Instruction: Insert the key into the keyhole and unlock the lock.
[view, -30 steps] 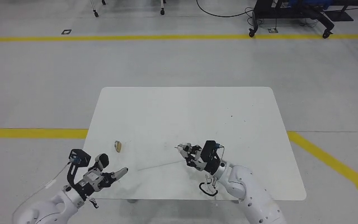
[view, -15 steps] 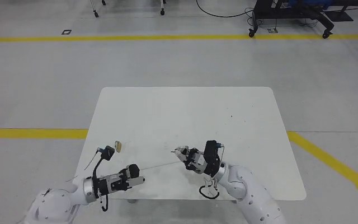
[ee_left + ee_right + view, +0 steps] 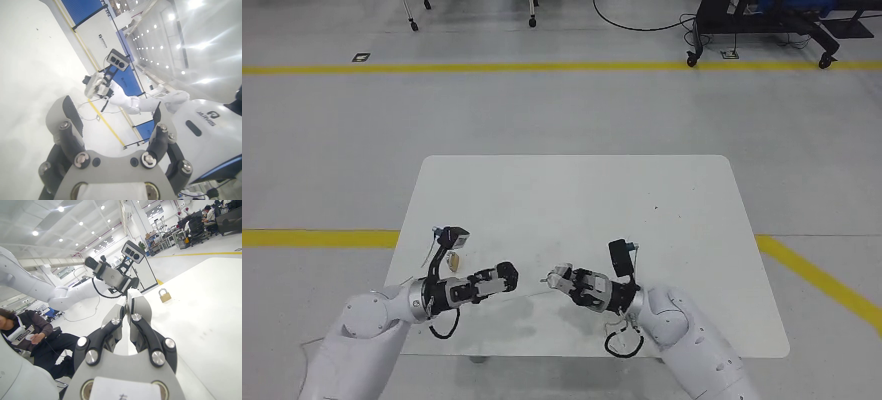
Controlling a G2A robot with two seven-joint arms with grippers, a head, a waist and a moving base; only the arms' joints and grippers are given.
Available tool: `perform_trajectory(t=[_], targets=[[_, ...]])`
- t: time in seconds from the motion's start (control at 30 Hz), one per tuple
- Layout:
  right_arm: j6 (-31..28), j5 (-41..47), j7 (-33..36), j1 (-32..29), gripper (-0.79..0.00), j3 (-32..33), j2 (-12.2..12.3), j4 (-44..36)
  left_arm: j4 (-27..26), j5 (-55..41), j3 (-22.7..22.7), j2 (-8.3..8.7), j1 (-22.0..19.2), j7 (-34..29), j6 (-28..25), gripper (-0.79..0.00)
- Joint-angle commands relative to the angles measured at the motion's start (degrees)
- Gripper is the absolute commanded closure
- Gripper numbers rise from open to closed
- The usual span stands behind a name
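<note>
STATUS: padlock sits on table near the left edge, untouched, shackle closed. It is close behind left gripper and well apart from right gripper. Keyhole end can't be made out.

Left gripper: fingers wide apart, nothing btwn them, held high over the table's front part. It points at right gripper, near it but not touching.

Right gripper: fingers pressed together. The key is btwn the pads.

STEP IN HAND (est.): hand the key over from right gripper to left gripper.

PROCEDURE (recommended):
1. After the handover, bring right gripper over the brass body, not the shackle.
2. Centre body btwn fingers before closing. One-sided contact will prob. skid or tip a small lock on the smooth top.
3. Clamp across the flat faces, w/ keyhole end clear and facing left gripper.
4. Lift for clearance and hold rigid.
5. Align key axis w/ keyhole, then advance slowly w/ no side load.
6. Turn only after full insertion
</note>
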Motion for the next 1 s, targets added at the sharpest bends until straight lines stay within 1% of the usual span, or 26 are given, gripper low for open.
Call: perform_trajectory(t=[0.0,0.1,0.2,0.23,0.27,0.3,0.37,0.43,0.47,0.5,0.53,0.57,0.63,0.73,0.87,0.9,0.97], targets=[[0.0,3.2,2.2,0.2,0.000,-0.4,0.4,-0.2,-0.8,5.0,1.1,-0.17,0.5,3.5,-1.4,-0.570],[0.0,7.0,5.4,0.6,0.000,-1.1,0.8,-0.4,-1.8,7.8,2.5,-0.32,1.4,5.8,-2.4,-0.560],[0.0,9.7,8.1,1.0,0.000,-1.7,1.2,-0.2,-2.5,9.6,3.4,-0.37,2.1,7.5,-2.9,-0.499],[0.0,10.4,8.9,1.2,0.000,-2.0,1.3,-0.1,-2.8,10.1,3.6,-0.37,2.3,8.0,-3.1,-0.456],[0.0,11.0,9.5,1.4,0.000,-2.1,1.3,0.1,-3.0,10.8,3.8,-0.37,2.4,8.5,-3.3,-0.443],[0.0,11.7,10.0,1.5,0.000,-2.3,1.4,0.2,-3.2,11.2,4.0,-0.37,2.5,9.1,-3.3,-0.468],[0.0,12.4,11.1,1.8,0.000,-2.7,1.5,0.5,-3.7,12.0,4.4,-0.36,2.7,9.9,-3.0,-0.560],[0.0,13.1,12.0,2.1,0.000,-3.1,1.5,0.7,-4.2,12.8,4.7,-0.36,2.8,10.8,-2.7,-0.576],[0.0,13.3,12.2,2.2,0.000,-3.2,1.5,0.8,-4.3,13.1,4.9,-0.35,2.8,11.2,-2.5,-0.566],[0.0,13.5,12.4,2.3,0.000,-3.3,1.5,1.0,-4.4,13.4,5.0,-0.35,2.9,11.7,-2.5,-0.545],[0.1,13.7,12.4,2.4,0.000,-3.3,1.6,1.1,-4.4,13.6,5.1,-0.35,2.9,12.0,-2.4,-0.499],[0.2,13.8,12.5,2.5,0.000,-3.4,1.6,1.2,-4.4,13.8,5.3,-0.34,2.8,12.3,-2.3,-0.480],[0.3,13.9,12.7,2.6,0.000,-3.5,1.6,1.3,-4.3,14.1,5.5,-0.33,2.7,13.0,-2.1,-0.471],[0.8,14.1,13.1,2.9,0.000,-3.9,1.5,1.5,-4.3,14.2,6.1,-0.34,2.6,13.6,-2.0,-0.382],[1.5,14.3,13.1,3.3,0.000,-4.3,1.4,1.9,-4.2,14.0,6.7,-0.30,2.4,13.9,-2.1,-0.194],[1.6,14.3,13.0,3.4,0.000,-4.3,1.4,1.9,-4.2,14.0,6.7,-0.28,2.3,13.9,-2.1,-0.169],[1.6,14.4,12.9,3.5,0.000,-4.4,1.4,2.1,-4.1,14.0,6.8,-0.23,2.2,14.0,-2.1,-0.095]])
